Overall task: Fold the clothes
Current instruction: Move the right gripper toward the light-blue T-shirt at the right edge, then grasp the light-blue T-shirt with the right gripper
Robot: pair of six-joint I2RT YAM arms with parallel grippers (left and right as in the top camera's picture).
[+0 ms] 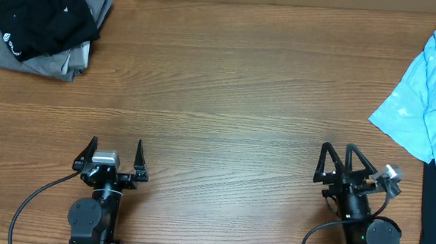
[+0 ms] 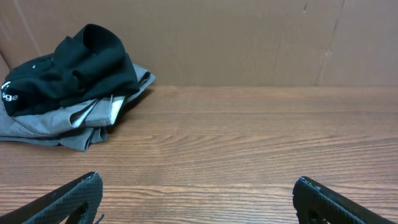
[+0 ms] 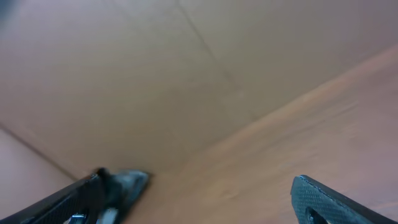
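A light sky-blue T-shirt (image 1: 429,94) lies crumpled at the table's right edge, partly out of frame. A plain black garment (image 1: 435,214) lies just below it at the right edge. My left gripper (image 1: 114,149) is open and empty near the front left; its fingers frame bare wood in the left wrist view (image 2: 199,193). My right gripper (image 1: 339,155) is open and empty near the front right, left of the blue shirt and apart from it. The right wrist view (image 3: 196,186) is blurred and shows table, wall and part of the clothes pile at lower left.
A black garment with a white logo (image 1: 47,12) lies on folded grey clothes (image 1: 53,60) at the back left corner; the pile also shows in the left wrist view (image 2: 68,87). A cardboard wall (image 2: 249,37) stands behind the wooden table (image 1: 228,84).
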